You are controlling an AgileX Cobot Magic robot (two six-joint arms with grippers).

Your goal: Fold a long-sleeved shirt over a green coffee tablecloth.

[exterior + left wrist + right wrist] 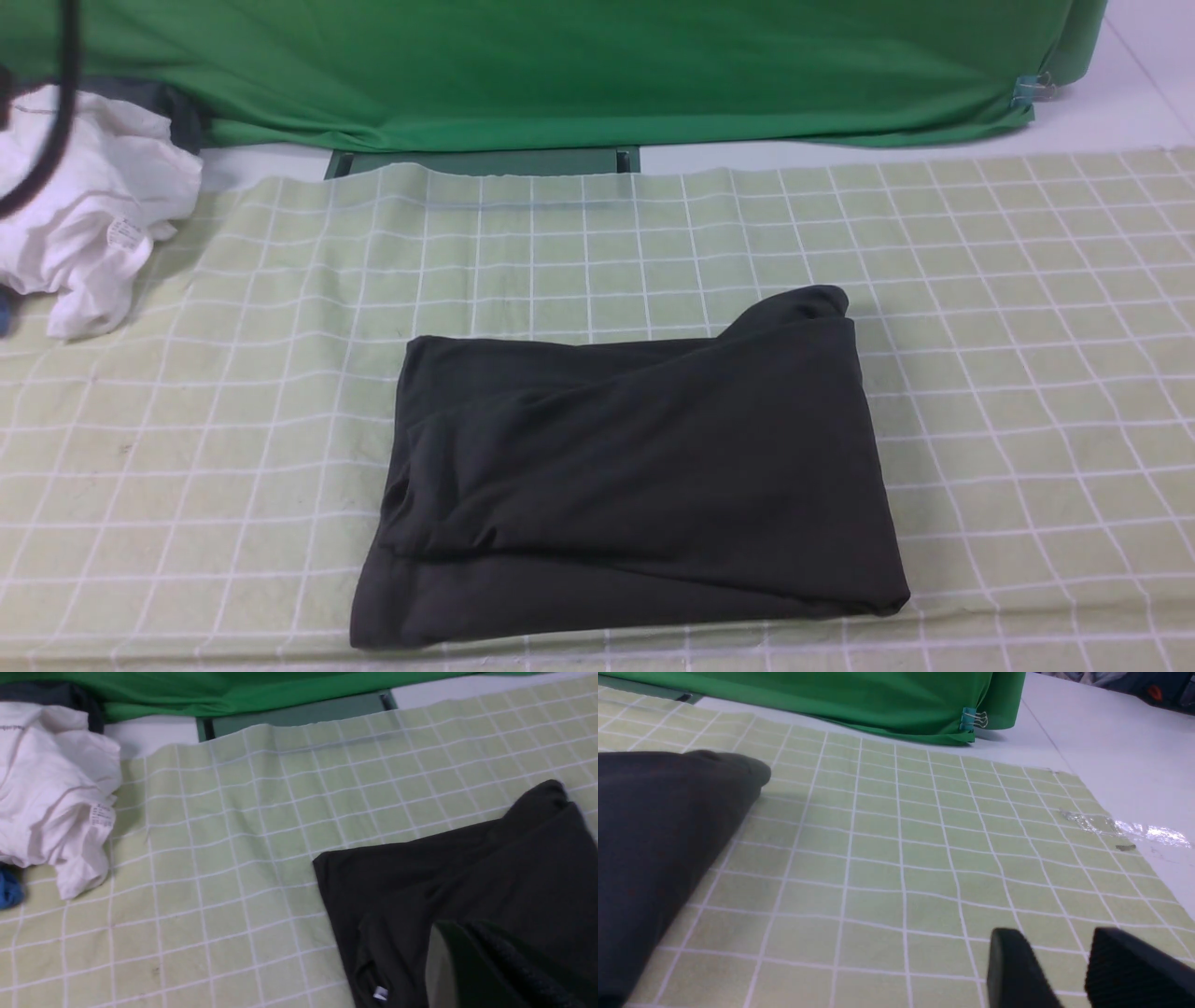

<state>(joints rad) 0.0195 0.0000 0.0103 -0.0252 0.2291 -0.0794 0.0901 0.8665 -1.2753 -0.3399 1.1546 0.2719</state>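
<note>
A: The long-sleeved shirt [625,476] lies folded into a compact rectangle mid-tablecloth [1027,308], toward six o'clock.

B: It looks nearly done. The left gripper [472,970] is closed, empty; the right gripper [1069,966] stands apart, holding nothing.

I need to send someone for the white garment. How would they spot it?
Find the checked tablecloth with its thin white grid. At its far left corner sits the white garment, crumpled, with a small label. The black shirt lies folded mid-cloth.
</note>
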